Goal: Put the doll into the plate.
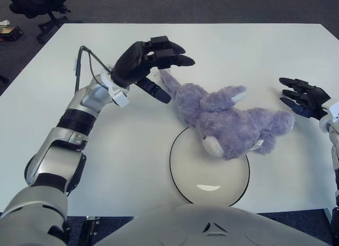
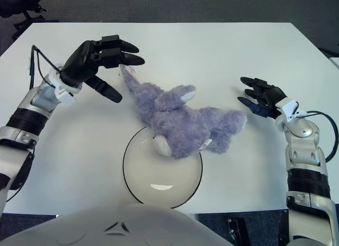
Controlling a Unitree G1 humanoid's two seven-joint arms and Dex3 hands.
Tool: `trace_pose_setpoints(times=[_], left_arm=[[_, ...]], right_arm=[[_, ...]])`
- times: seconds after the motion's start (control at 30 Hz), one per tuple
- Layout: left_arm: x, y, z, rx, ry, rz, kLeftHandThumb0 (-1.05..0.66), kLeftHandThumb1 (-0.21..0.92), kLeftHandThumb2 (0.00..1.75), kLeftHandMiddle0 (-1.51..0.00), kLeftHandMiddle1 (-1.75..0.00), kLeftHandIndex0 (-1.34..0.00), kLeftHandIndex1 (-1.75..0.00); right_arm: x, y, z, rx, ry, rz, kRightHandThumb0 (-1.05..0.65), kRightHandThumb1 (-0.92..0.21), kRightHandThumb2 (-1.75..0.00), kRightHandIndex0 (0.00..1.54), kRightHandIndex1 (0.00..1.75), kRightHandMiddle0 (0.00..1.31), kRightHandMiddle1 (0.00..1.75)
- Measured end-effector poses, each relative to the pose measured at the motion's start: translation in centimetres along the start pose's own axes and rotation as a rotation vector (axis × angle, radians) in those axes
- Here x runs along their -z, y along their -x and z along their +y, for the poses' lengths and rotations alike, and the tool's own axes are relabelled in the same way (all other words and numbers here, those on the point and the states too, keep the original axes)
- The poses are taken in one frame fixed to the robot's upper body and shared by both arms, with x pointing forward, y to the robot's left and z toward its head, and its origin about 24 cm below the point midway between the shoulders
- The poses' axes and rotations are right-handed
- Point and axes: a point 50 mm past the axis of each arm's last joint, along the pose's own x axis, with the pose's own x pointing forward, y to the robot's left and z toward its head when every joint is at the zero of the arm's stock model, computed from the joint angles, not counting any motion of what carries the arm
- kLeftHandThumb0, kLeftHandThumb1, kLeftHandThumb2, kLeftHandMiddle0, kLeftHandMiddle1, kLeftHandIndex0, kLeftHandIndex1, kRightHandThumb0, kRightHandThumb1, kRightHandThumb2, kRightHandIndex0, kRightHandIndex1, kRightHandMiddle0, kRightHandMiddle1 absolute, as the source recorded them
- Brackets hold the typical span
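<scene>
Nearest: plate (image 1: 209, 190), white w/ dark rim, sitting at table (image 1: 63, 129) front edge, mostly bare. Doll (image 1: 225, 121), purple plush, draped across plate's far rim only: muzzle + part of belly over the plate, hindquarters trailing off to the right onto tabletop, long limb or ear stretched back-left toward the far side. So approx. half in, half out; task likely not finished. Main risk: calling it done w/ most of the bulk outside the rim. Soft, floppy body, probably sags back off rim if nudged from the wrong side. Further back, left hand (image 1: 151, 61) raised above table just beside doll's trailing tip, fingers spread, holding nothing, apart from plush as far as can be told. Risk there: a re-grab at that thin tip would likely just drag the doll away from the plate rather than lift it in; better grip point prob. mid-body. Also a light plate, could slide toward table edge if the doll gets pushed instead of lifted. Right hand (image 2: 262, 100) off to the right of doll's rear end, fingers spread, empty, not touching; any sweep inward from there could shove hindquarters further off-line.
</scene>
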Motion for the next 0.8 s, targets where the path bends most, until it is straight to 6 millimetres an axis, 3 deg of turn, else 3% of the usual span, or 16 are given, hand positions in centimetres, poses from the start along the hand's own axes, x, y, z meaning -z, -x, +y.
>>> trace_pose_setpoints(times=[0.2, 0.8], left_arm=[[0.4, -1.2, 0.4, 0.139, -0.089, 0.052, -0.77, 0.92, 0.01, -0.42, 0.0, -0.43, -0.01], [1.4, -2.6, 0.9, 0.197, -0.132, 0.121, -0.85, 0.92, 0.04, -0.33, 0.0, -0.4, 0.0]], right_arm=[[0.0, 0.0, 0.0, 0.001, -0.001, 0.003, -0.69, -0.92, -0.33, 0.43, 0.0, 0.42, 0.0], [-0.1, -0.1, 0.0, 0.002, -0.001, 0.002, -0.69, -0.92, -0.33, 0.43, 0.0, 0.42, 0.0]])
